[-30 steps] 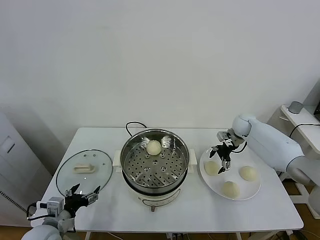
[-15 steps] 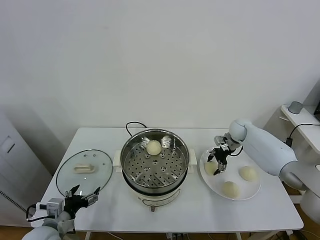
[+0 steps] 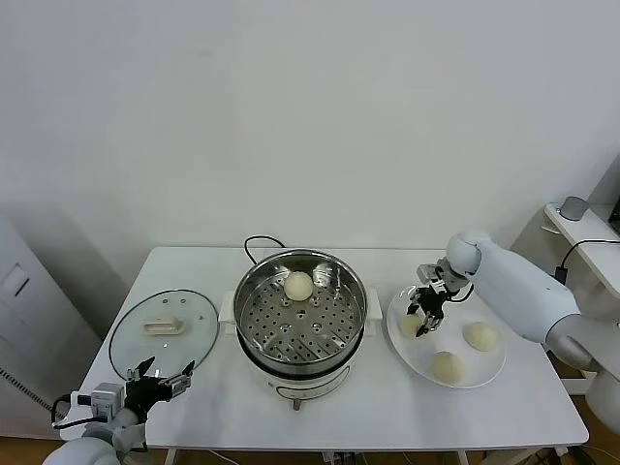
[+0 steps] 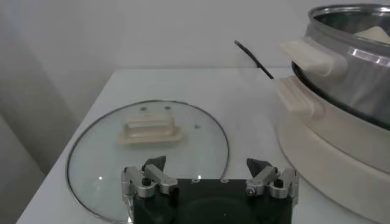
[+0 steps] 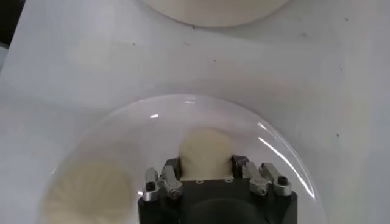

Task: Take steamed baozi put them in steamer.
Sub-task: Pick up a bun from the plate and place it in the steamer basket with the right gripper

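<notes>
One baozi [image 3: 298, 285] already on far side of steamer [image 3: 300, 318] tray; three on white plate [image 3: 481, 370], right of steamer. Step in hand: second pick. Right gripper [image 3: 423, 317] down over plate's left bun [image 3: 412, 325], fingers narrowed against its sides, seemingly gripping. Next: lift clear, carry left over steamer rim, release on tray. Versus second ago: right gripper lower, fingers drawn in from wide. Left gripper [image 4: 210, 180] parked near glass lid [image 4: 109, 155], wide open, unchanged.

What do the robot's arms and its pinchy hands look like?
The arms are smooth, rounded white shells, like the right arm. Each ends in a small black gripper with silvery metal finger links and dark tips: the right gripper and the left gripper. Behind the left one sits a pale grey wrist block with a thin black cable.
</notes>
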You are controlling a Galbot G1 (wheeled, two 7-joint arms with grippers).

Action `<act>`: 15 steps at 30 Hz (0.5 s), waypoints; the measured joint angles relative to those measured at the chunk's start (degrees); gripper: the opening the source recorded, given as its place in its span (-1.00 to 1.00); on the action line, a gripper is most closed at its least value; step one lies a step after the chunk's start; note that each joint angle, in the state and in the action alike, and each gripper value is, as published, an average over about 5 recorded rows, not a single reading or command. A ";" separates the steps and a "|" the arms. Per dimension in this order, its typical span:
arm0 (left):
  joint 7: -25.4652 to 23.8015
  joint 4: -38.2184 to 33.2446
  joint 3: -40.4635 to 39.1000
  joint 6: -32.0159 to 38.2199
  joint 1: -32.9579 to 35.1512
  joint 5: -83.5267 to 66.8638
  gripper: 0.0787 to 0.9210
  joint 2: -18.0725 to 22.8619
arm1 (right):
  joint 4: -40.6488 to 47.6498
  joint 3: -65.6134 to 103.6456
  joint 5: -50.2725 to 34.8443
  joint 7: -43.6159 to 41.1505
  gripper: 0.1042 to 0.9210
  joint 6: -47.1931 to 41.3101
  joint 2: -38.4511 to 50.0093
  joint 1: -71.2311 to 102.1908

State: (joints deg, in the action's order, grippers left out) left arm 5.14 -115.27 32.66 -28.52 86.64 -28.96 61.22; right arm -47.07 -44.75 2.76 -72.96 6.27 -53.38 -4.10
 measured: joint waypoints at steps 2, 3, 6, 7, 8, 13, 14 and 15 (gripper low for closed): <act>0.09 -0.09 -0.04 -0.13 -0.08 0.23 0.77 0.18 | -1.29 -1.72 -1.84 -0.41 -0.01 -0.79 0.83 -1.74; 0.13 -0.16 -0.05 -0.18 -0.09 0.33 0.77 0.25 | -2.06 -2.76 -2.93 -0.56 -0.01 -1.27 1.32 -2.82; 0.19 -0.38 0.07 -0.25 -0.01 0.54 0.77 0.32 | -4.85 -6.55 -6.83 -0.84 -0.01 -2.99 3.04 -6.85; 0.20 -0.42 0.12 -0.25 0.04 0.57 0.77 0.31 | -5.93 -8.01 -8.32 -0.88 -0.01 -3.64 3.69 -8.42; 0.21 -0.44 0.18 -0.25 0.10 0.59 0.77 0.28 | -7.03 -9.48 -9.82 -0.91 -0.01 -4.31 4.35 -10.02; 0.23 -0.54 0.28 -0.14 0.35 0.63 0.77 0.15 | -12.78 -16.97 -17.71 -0.75 -0.01 -8.00 7.35 -18.42; 0.24 -0.57 0.28 -0.14 0.36 0.64 0.77 0.15 | -13.89 -18.35 -19.22 -0.64 -0.01 -8.76 7.76 -20.05; 0.24 -0.59 0.28 -0.15 0.34 0.66 0.77 0.15 | -15.02 -19.71 -20.72 -0.51 -0.01 -9.58 8.09 -21.69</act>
State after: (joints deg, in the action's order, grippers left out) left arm 5.38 -115.86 32.94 -28.66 86.98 -28.30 61.37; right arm -62.09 -64.47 -17.96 -73.47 -3.30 -45.29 -25.80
